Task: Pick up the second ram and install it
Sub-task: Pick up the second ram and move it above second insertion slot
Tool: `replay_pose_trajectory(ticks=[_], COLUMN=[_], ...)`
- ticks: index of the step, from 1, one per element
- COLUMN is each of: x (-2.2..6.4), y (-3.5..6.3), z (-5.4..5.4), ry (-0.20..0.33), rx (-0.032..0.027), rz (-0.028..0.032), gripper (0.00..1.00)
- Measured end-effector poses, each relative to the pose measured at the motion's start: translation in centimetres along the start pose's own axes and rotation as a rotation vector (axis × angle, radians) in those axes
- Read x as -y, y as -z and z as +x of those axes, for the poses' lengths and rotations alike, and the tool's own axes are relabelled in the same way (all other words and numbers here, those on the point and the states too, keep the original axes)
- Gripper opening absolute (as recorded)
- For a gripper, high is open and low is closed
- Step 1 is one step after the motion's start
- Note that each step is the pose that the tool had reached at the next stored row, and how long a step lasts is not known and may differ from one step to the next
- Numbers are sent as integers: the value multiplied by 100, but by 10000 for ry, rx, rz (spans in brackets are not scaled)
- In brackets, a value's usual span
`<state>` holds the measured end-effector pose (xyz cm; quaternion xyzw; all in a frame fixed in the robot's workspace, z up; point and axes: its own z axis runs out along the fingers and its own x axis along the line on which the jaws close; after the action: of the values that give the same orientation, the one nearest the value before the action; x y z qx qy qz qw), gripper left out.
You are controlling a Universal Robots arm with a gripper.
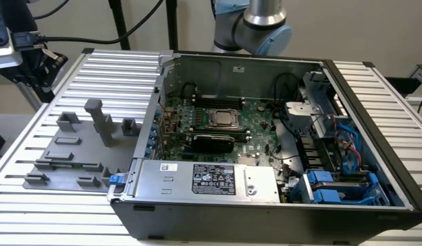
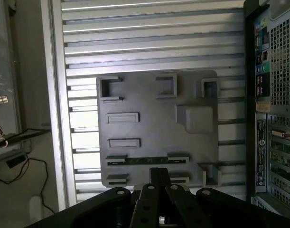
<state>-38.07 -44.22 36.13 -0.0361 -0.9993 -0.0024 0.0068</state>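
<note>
The thin green ram stick [image 2: 147, 160] stands on edge between brackets on the gray plastic fixture plate [image 2: 149, 123], at nine o'clock from the open black computer case [image 1: 266, 220] in the exterior view. The black hand [image 2: 159, 171], fully closed, grips nothing.

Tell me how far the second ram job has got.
Done: nothing that shows. The ram stands in the gray fixture beside the open case, not yet picked up. In hand: nothing; the gripper is shut, with nothing seen in it, above the fixture close to the ram. Left: both pickup and install.
</note>
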Motion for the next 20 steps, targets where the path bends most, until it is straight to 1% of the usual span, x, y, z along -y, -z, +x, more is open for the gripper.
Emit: replay_pose_trajectory(ticks=[11,13,14,20], x=[0,1,1,1], y=[0,-3,-11,-45], z=[0,18,25,25], ry=[0,1,63,1142], rx=[0,10,16,11], rz=[0,-1,-2,14], gripper=[11,11,11,11])
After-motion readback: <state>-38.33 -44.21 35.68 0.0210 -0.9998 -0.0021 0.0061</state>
